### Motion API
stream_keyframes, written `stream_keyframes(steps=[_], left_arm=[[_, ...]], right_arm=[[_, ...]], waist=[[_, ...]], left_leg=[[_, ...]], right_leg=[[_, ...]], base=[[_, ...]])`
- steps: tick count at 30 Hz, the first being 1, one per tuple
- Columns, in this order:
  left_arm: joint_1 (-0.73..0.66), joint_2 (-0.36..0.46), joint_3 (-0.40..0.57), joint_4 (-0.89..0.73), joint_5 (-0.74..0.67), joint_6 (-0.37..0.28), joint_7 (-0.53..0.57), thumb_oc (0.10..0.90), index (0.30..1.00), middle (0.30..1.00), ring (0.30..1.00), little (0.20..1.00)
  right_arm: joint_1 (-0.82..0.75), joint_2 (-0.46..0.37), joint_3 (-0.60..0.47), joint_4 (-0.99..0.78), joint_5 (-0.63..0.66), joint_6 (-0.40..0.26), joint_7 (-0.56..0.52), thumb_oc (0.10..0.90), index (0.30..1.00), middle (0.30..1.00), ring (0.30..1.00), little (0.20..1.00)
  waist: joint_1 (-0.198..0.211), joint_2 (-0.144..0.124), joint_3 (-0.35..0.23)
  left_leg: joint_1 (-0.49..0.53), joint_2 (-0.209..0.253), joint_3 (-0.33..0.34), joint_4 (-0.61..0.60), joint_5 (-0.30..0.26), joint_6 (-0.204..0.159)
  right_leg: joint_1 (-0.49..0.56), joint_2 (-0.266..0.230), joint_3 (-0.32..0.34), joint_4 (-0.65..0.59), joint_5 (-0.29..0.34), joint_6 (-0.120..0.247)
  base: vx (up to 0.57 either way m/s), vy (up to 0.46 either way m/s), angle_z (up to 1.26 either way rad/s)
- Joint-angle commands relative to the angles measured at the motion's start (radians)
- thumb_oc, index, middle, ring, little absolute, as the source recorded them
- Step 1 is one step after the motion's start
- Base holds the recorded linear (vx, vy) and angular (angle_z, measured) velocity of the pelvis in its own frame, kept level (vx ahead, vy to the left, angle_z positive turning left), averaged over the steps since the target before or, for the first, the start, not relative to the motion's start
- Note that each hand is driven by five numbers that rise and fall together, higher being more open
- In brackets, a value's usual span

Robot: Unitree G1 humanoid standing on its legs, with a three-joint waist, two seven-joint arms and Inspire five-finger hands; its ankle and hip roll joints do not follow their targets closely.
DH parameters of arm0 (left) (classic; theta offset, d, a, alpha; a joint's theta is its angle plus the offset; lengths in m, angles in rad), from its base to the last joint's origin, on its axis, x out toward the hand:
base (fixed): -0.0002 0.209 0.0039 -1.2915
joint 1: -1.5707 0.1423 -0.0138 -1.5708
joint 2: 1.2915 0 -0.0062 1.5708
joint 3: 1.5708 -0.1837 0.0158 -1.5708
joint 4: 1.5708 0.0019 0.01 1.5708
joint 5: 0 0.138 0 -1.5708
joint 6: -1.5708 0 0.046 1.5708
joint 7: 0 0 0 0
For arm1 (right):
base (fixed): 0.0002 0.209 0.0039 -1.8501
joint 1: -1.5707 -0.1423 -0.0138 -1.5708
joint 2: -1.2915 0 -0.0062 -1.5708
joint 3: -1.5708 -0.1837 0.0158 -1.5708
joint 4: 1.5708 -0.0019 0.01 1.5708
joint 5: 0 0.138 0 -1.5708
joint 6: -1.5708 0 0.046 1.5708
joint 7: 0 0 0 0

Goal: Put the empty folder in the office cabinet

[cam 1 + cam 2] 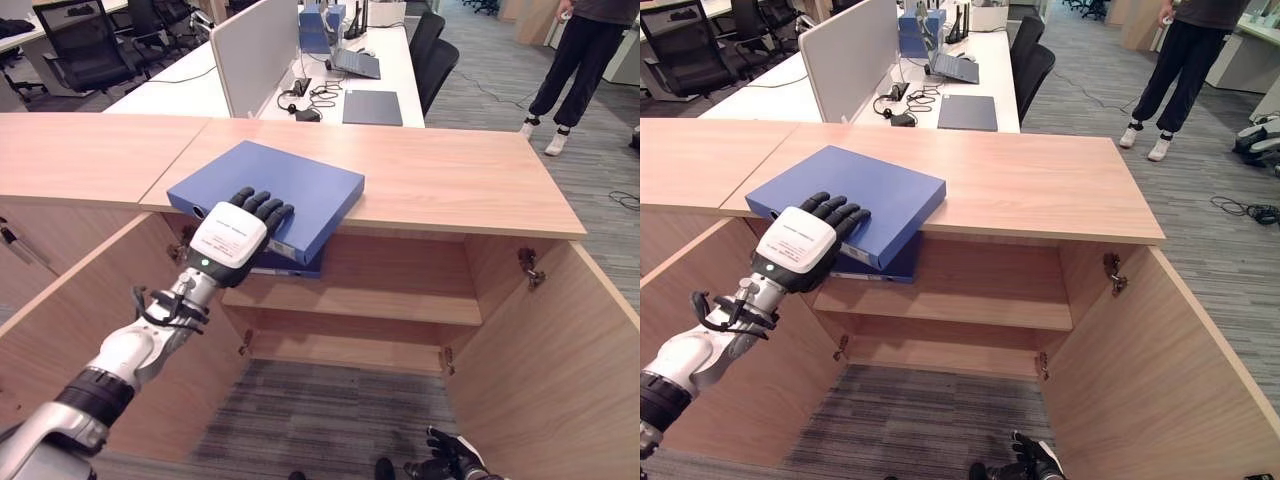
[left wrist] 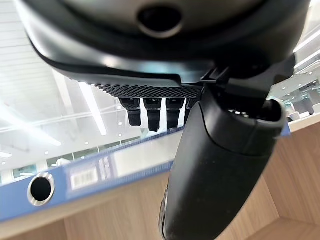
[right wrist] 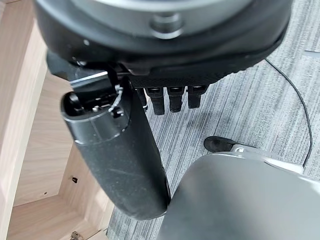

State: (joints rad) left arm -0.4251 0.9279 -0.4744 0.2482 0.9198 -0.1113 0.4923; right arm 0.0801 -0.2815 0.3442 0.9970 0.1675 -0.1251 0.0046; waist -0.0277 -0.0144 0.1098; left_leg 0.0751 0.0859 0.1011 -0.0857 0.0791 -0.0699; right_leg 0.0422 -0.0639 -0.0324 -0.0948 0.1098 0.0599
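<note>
- While the left hand (image 1: 232, 238) sits left of centre in the frame, its fingers lie curled over the top of the folder (image 1: 270, 192); the thumb's place under the edge is hidden in the eye views, though the left wrist view puts the thumb below the folder's spine, so it reads as a clasp on the folder's near edge.
- Just past the hand, the folder lies flat on the cabinet (image 1: 440, 180) top, its near corner jutting over the front edge, above the open inside.
- Under that corner a second, darker folder (image 1: 290, 265) rests on the upper shelf (image 1: 400, 300).
- At the bottom right of the frame the right hand (image 1: 447, 458) hangs low over the carpet, fingers loosely extended, holding nothing.
- Both doors (image 1: 560, 350) stand open to either side.
- Far upper right, a person (image 1: 575, 60) stands well apart.
- Risk, as I judge it: the grip takes one edge only, so the folder could tip off the top as it is drawn out; it could also catch the darker folder or the shelf lip on the way in.
</note>
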Motion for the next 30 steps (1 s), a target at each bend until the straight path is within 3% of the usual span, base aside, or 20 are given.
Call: stream_keyframes(steps=[1, 14, 29, 30], left_arm=[[-0.23, 0.052, 0.021, -0.004, 0.0, 0.03, 0.049, 0.8, 0.9, 0.9, 0.9, 0.9], [-0.293, -0.014, -0.042, 0.054, -0.01, 0.037, 0.031, 0.8, 0.9, 0.9, 0.9, 0.9], [-0.267, -0.063, -0.027, 0.075, -0.044, 0.031, 0.008, 0.8, 0.9, 0.9, 0.9, 0.9], [-0.264, -0.065, -0.023, 0.075, -0.048, 0.031, 0.006, 0.722, 0.782, 0.782, 0.782, 0.782]], right_arm=[[-0.058, -0.045, 0.016, 0.016, 0.019, -0.029, 0.009, 0.8, 0.9, 0.9, 0.9, 0.9], [-0.058, -0.042, 0.028, 0.015, 0.022, -0.021, 0.017, 0.8, 0.9, 0.9, 0.9, 0.9], [-0.039, -0.052, 0.003, -0.007, 0.03, -0.02, 0.011, 0.8, 0.9, 0.9, 0.9, 0.9], [-0.038, -0.053, 0.002, -0.004, 0.029, -0.019, 0.011, 0.8, 0.9, 0.9, 0.9, 0.9]], waist=[[-0.009, 0.019, -0.001], [-0.024, 0.014, -0.003], [-0.038, -0.007, -0.004], [-0.039, -0.009, -0.001]], left_leg=[[0.05, 0.051, 0.022, -0.002, -0.069, -0.065], [0.047, 0.054, 0.026, -0.002, -0.055, -0.063], [0.056, 0.057, 0.044, -0.002, -0.075, -0.065], [0.052, 0.059, 0.047, -0.002, -0.063, -0.064]], right_leg=[[0.125, -0.068, -0.016, 0.03, -0.201, 0.128], [0.118, -0.065, -0.014, 0.033, -0.19, 0.126], [0.113, -0.061, 0.002, 0.03, -0.191, 0.127], [0.105, -0.059, 0.005, 0.034, -0.18, 0.126]], base=[[0.0, 0.0, 0.0], [-0.02, 0.001, 0.0], [0.0, 0.008, -0.03], [0.05, 0.012, -0.08]])
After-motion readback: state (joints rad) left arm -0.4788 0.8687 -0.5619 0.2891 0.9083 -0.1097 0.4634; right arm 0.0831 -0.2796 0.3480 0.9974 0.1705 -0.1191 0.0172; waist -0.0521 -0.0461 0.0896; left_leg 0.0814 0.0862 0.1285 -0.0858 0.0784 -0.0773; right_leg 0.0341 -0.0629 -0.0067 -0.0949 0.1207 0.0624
